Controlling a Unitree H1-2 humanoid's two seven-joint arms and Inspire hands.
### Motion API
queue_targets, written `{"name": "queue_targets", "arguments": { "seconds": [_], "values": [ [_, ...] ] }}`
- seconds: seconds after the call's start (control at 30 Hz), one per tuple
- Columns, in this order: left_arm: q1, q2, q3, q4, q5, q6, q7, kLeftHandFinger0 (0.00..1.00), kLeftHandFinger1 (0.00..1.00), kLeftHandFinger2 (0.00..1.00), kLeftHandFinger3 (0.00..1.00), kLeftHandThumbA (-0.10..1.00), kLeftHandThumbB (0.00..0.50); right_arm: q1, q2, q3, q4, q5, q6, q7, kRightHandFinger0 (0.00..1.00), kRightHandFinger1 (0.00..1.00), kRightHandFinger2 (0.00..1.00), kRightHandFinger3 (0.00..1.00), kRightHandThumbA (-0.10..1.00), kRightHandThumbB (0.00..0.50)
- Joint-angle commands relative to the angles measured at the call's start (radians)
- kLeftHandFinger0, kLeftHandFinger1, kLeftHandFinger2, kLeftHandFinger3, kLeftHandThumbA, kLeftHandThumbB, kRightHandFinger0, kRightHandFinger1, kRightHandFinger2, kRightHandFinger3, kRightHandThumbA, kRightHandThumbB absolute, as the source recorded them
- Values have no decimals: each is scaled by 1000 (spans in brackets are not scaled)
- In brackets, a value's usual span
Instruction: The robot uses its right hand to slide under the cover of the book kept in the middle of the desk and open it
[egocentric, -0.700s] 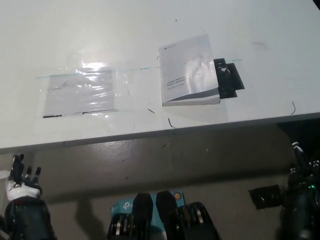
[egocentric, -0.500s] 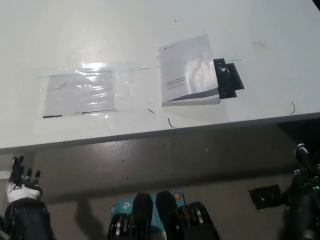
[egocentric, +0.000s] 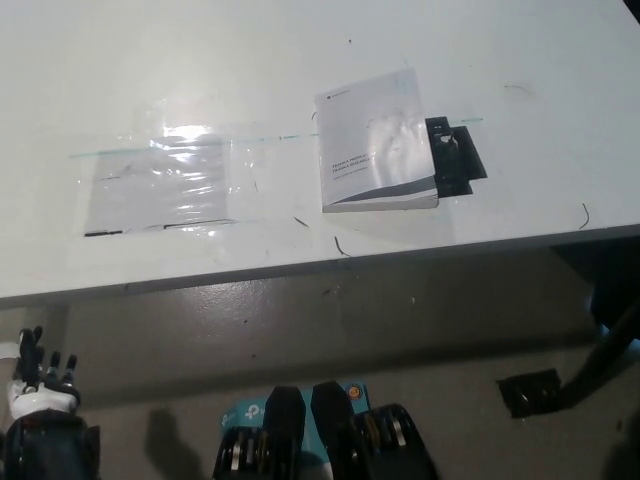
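Up on the white worktop (egocentric: 300, 60), well apart from both of the robot's hands, lies the closed book (egocentric: 376, 141), its pale cover facing up with a grey band across the near corner and a few lines of small print too fine to read. It rests near the middle of the worktop, a little toward the robot's right, not far back from the front edge. Its long axis runs roughly away from the robot, tilted slightly so that the far end leans to the left. The thick near edge faces the robot. Touching the book's right side is a small black object (egocentric: 455, 160), partly tucked against or under it; what it is cannot be told. Left of the book, apart from it, a clear plastic sheet (egocentric: 160, 185) lies flat on the worktop, shining under the light. The white left hand (egocentric: 40, 375) sits at the lower left, below the worktop's front edge and far down and left of the book, its fingers spread upward and holding nothing. The right arm (egocentric: 605, 350) and hand are out of view, so the hand's fingers cannot be told.
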Motion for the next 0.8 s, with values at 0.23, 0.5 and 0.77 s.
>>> {"name": "queue_targets", "arguments": {
  "seconds": [0.23,0.5,0.77],
  "values": [
    [-2,25,-16,-16,-32,-18,15,1000,1000,1000,1000,1000,0,-102,-1,39,-182,-28,-77,-133,1000,1000,1000,1000,1000,97],
    [-2,31,-15,-10,-46,-15,28,1000,1000,1000,1000,1000,0,-113,34,121,-420,-18,-42,-151,938,953,1000,1000,1000,135],
    [4,29,-21,-12,-47,-19,27,1000,1000,1000,1000,1000,0,-117,80,233,-584,48,20,-100,939,935,974,1000,1000,193]
  ]
}}
